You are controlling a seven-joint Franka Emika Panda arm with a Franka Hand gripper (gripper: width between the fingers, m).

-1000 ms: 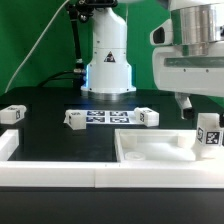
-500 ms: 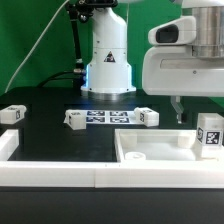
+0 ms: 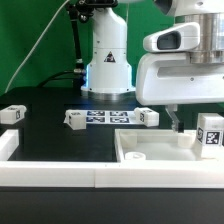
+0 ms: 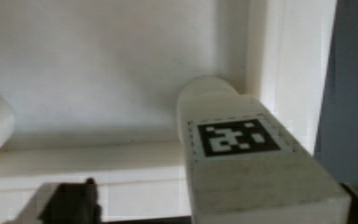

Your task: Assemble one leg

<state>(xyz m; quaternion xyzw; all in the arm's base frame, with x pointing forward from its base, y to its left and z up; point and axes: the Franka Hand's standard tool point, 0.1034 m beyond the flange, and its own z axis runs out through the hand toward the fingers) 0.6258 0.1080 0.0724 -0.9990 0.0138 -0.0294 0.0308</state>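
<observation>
A leg [image 3: 208,133], a small white block with a black-and-white tag, stands upright on the right end of the big white slab [image 3: 150,150]. My gripper [image 3: 180,120] hangs just to its left in the exterior view, jaws open and empty. In the wrist view the same leg [image 4: 238,150] rises close between my dark fingers [image 4: 69,200], with a gap beside it. My gripper [image 4: 211,205] does not hold it. Three more legs lie on the black table: at the far left [image 3: 12,115], left of centre [image 3: 75,119] and at centre [image 3: 148,117].
The marker board [image 3: 105,117] lies flat between two of the legs. The arm's white base [image 3: 108,60] stands behind it. A white rail [image 3: 50,176] runs along the table's front edge. The slab has a raised rim and a round recess [image 3: 137,156].
My hand has turned almost in place, close to the upright leg. The leg and the other parts have not moved.
</observation>
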